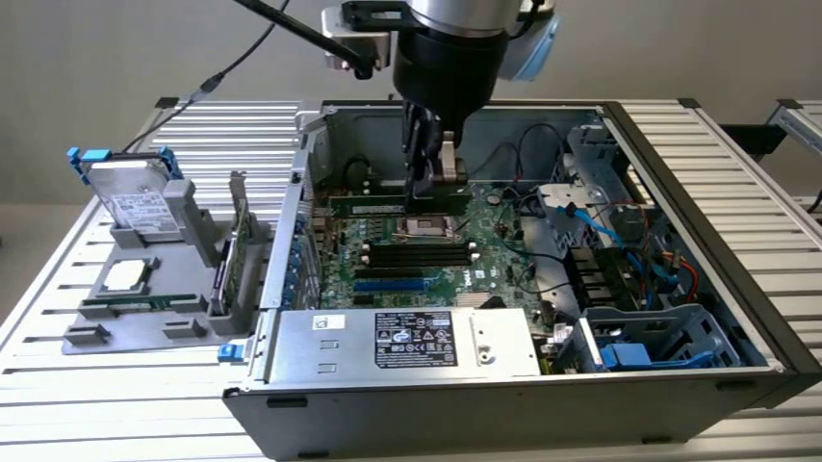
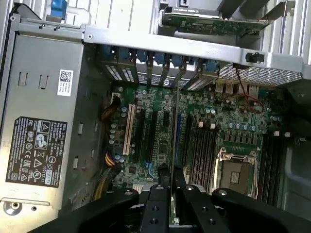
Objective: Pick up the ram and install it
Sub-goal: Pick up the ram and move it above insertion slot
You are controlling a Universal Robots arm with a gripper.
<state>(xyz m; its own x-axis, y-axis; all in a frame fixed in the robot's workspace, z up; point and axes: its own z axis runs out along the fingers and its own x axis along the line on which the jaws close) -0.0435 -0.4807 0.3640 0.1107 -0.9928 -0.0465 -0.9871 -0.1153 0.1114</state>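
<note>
- While the arm hangs over the open computer case [image 1: 726, 207], its gripper [image 1: 434, 192] reaches down inside, above the motherboard [image 1: 495, 274].
- The pincer is pressed onto the ram [image 1: 372, 205], pinching the slim green stick near its middle.
- From the exterior view the ram lies level, long side across the picture, just behind the CPU socket [image 1: 424, 228].
- Whether its lower edge touches the board cannot be told.
- From the wrist view the gripper [image 2: 170, 187] shows two dark fingers [image 2: 158, 191] with the ram [image 2: 173, 145] edge-on between them, a thin line running over the board.
- The black memory slots [image 1: 411, 257] sit on the near side of the socket in the exterior view, apart from the ram.
- The wrist view shows the socket [image 2: 235, 172] with the slots [image 2: 204, 150] beside it.
- A grey power supply [image 1: 411, 342] with a black label fills the case's near end.
- Outside the case, at the exterior view's left, a grey holder [image 1: 129, 313] on the slatted table [image 1: 77, 404] carries a hard drive [image 1: 135, 207] and an upright expansion card [image 1: 235, 245].
</note>
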